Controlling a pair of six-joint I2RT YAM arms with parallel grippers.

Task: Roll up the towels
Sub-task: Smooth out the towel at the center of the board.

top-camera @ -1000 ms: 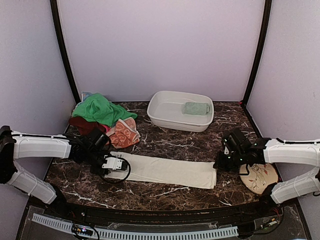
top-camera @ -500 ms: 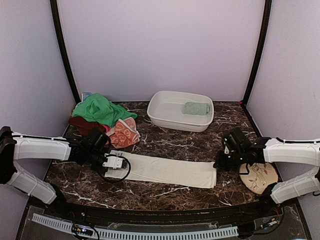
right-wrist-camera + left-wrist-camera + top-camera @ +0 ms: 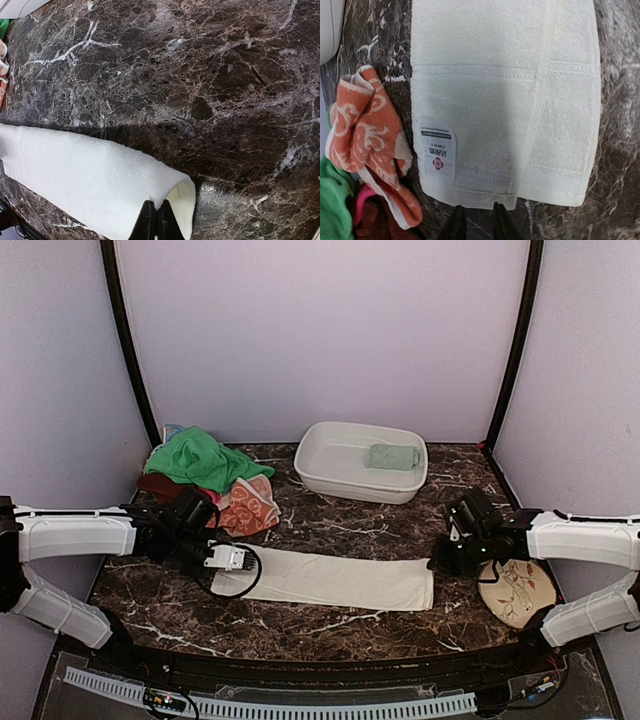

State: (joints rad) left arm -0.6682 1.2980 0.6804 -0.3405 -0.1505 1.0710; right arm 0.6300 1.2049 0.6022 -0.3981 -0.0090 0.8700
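Cream-white towel, soft, light, floppy, best taken by its end hem: my right gripper pinches one end; whether my left gripper grips the other, I cannot tell.

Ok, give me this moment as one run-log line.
step: no roll yet | cream towel: flat folded strip | left gripper: at its left edge, grip unclear | right gripper: shut at its right end

Overhead view faces down; close wrist views share the towel.
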